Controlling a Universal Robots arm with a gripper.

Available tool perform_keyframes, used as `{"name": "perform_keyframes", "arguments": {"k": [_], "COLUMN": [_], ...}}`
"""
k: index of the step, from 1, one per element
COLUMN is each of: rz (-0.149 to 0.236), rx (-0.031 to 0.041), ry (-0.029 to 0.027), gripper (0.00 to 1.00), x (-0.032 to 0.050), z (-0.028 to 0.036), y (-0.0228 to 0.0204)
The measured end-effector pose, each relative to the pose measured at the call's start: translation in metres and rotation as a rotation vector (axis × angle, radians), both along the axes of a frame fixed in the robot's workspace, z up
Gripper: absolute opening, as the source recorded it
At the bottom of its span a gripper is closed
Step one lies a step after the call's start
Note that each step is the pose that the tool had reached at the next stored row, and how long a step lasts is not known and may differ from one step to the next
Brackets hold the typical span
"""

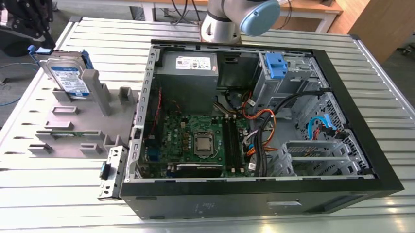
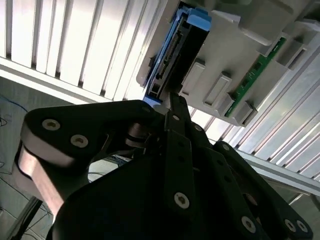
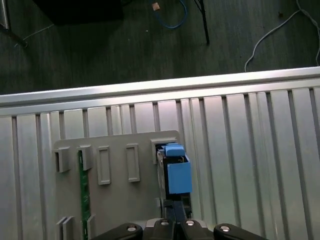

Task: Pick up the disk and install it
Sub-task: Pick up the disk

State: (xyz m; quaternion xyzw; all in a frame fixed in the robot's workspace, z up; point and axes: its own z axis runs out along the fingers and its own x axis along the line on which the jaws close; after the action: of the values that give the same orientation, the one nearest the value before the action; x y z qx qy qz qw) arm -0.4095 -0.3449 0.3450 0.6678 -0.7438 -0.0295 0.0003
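Item 1: the pincer. Black linkage body. In both wrist views the fingers are drawn together into one narrow tip with no gap between them. The tip reaches the blue end of the disk's carrier. Whether it pinches any part of the carrier cannot be told. In the exterior view the pincer hangs at the far upper corner on the exterior view's left, just above the disk.

Item 2: the disk. Silver drive with a white-and-blue label in a blue plastic carrier. It stands upright on edge in a slot of the holder, at the exterior view's left and well apart from the computer case. The second wrist view shows it edge-on, with its connector row towards the camera.

Item 3: the holder. Flat grey fixture with raised tabs, lying on the tabletop. A green circuit strip sits in another of its slots.

Item 4: the computer case. Black, lying on its side and open, at the middle of the tabletop. Inside are a green mainboard, a grey metal box with a white sticker, a blue latch on the drive cage, and bundled cables.

Item 5: the arm. Its grey and pale blue joint stands behind the case.
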Motion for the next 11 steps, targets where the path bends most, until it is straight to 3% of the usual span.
{"name": "perform_keyframes", "arguments": {"k": [3, 11], "rz": [0.042, 0.048], "rx": [0.0001, 0.0000], "ry": [-0.0001, 0.0000], "gripper": [0.11, 0.11], "x": [0.0000, 0.0031], "z": [-0.0012, -0.0059], "y": [0.0000, 0.0000]}}
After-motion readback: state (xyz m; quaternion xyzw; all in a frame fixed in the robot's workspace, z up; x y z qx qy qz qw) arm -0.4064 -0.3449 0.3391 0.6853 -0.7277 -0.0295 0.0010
